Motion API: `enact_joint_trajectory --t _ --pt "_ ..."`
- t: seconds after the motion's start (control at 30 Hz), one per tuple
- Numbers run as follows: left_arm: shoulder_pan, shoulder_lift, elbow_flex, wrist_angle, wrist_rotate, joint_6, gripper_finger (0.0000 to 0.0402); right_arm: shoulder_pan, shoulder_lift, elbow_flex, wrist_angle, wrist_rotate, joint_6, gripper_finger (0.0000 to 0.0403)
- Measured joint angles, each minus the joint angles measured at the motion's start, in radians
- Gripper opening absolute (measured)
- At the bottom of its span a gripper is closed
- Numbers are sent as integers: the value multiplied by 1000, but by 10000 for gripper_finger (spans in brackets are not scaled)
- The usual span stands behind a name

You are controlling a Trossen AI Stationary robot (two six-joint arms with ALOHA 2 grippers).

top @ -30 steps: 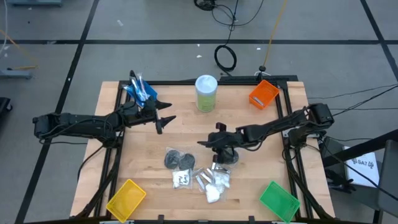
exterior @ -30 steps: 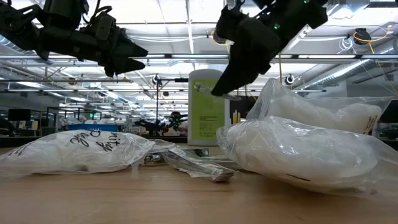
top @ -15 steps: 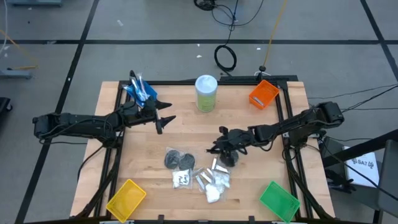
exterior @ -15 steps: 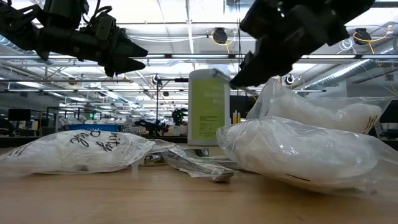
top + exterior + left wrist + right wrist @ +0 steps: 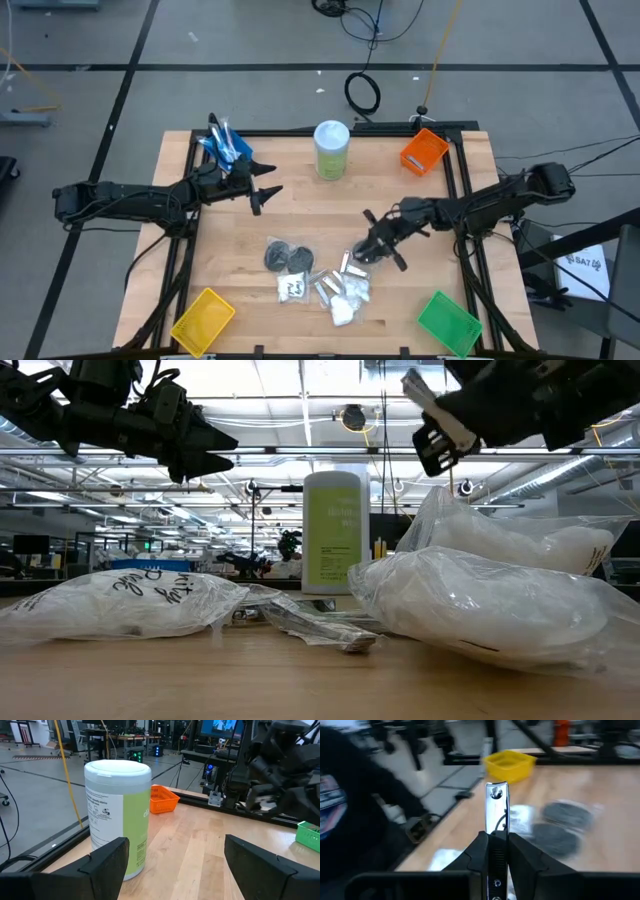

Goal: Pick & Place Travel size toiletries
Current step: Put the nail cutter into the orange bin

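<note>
Room: grey floor, cables behind the wooden tabletop (image 5: pixel 300 215).
Bins: yellow bin (image 5: pixel 203 319), green bin (image 5: pixel 447 322), orange bin (image 5: pixel 424 150), contents not visible; blue bin (image 5: pixel 227 146) holds sticks.
Toiletries (image 5: pixel 318 275): heaped at tabletop front-centre.
Right gripper (image 5: pixel 368 250): jaws clamp a silver nail clipper (image 5: pixel 496 812).
Left gripper (image 5: pixel 268 189): jaws spread, empty.

The white packet (image 5: pixel 125 603) at the table's front bears handwritten script, not clearly legible. The pale-green canister (image 5: pixel 118 817) carries a printed label too small to read.
</note>
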Motion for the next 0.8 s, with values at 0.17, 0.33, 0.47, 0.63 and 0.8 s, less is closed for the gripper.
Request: enact_joint_trajectory --t 0.17,0.33,0.47,0.63,0.8 --pt "0 0 0 0 0 0 321 -25 -12 -9 -32 95 8 43" --pt "0 0 0 0 0 0 321 -76 -12 -9 -77 209 30 43" --pt "0 0 0 0 0 0 321 -132 -12 -9 -140 277 65 43" --pt "0 0 0 0 0 0 321 -216 -12 -9 -217 358 132 43" --pt "0 0 0 0 0 0 321 -313 -31 -9 -295 384 176 43"
